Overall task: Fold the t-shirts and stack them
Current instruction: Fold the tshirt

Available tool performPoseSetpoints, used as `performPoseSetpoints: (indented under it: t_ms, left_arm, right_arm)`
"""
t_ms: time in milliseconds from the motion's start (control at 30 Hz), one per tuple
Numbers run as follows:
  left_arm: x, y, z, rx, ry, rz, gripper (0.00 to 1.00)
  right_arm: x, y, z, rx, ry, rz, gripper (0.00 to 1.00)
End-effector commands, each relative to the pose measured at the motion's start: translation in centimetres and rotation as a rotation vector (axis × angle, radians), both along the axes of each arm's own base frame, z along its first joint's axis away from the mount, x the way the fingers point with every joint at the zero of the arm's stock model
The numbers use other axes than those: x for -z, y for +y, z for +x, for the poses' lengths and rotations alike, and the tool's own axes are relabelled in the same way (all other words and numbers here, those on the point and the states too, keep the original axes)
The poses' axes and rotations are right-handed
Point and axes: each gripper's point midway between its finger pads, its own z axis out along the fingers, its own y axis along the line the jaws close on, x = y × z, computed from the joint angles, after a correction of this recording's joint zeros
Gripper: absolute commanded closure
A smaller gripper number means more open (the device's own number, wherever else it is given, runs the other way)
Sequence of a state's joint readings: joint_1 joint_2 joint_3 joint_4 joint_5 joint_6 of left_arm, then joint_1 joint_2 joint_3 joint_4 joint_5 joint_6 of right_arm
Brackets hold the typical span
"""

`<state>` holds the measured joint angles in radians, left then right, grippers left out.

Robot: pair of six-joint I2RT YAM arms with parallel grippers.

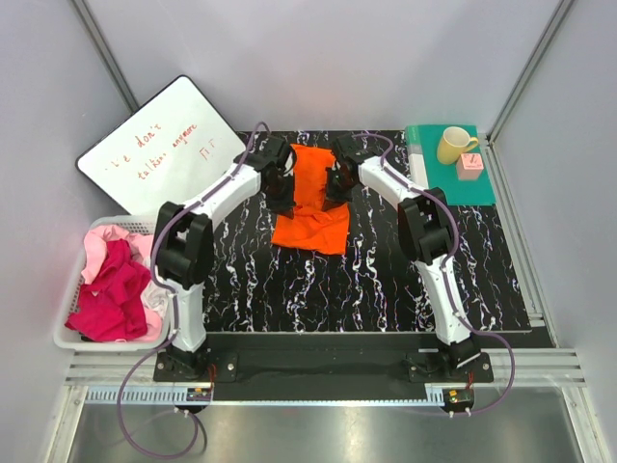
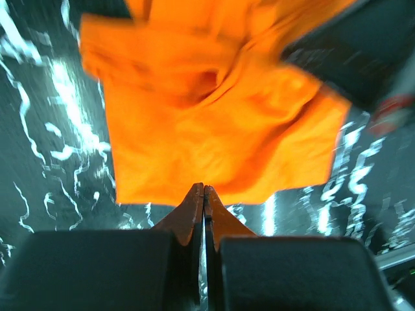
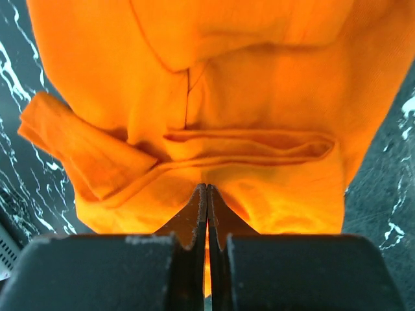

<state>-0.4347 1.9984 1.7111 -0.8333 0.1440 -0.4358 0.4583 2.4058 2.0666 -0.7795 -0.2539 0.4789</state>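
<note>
Left fingers (image 2: 189, 217) and right fingers (image 3: 194, 217) are shut and empty above the orange shirt (image 1: 310, 207) at twelve o'clock; we judge it rumpled, needing folding.

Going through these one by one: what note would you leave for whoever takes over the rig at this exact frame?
Left gripper: shut, holding nothing, above the orange t-shirt.
Right gripper: shut and empty, over the same shirt.
Things: the orange t-shirt is rumpled at mid-table between the arms. The magenta t-shirt and pale pink t-shirt are bundled in the white basket on the left.
Done: nothing folded, and no stack in view.
Left: fold the orange one, then fetch, fold and stack the others.
</note>
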Motion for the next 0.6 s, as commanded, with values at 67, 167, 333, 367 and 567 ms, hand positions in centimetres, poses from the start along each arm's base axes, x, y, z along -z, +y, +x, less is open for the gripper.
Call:
performPoseSetpoints:
  t_ms: [67, 167, 333, 367, 567]
  left_arm:
    - [3.6, 0.9, -0.3, 0.024, 0.023, 0.06, 1.0]
    - [4.8, 1.1, 0.7, 0.008, 0.031, 0.07, 1.0]
    - [6.1, 1.3, 3.4, -0.002, 0.031, 0.079, 1.0]
    - [7.4, 1.4, 3.5, -0.006, 0.059, 0.09, 1.0]
    - [6.3, 1.1, 8.0, -0.048, 0.005, 0.055, 1.0]
  right_arm:
    - [-1.3, -0.7, 1.7, 0.049, -0.046, -0.032, 1.0]
    - [-1.5, -0.7, 1.2, 0.041, -0.044, -0.034, 1.0]
    - [-1.3, -1.8, 0.3, 0.046, -0.031, -0.063, 1.0]
    - [-1.3, -2.0, 0.2, 0.049, -0.029, -0.067, 1.0]
    - [-2.8, -3.5, -0.6, 0.06, -0.045, -0.082, 1.0]
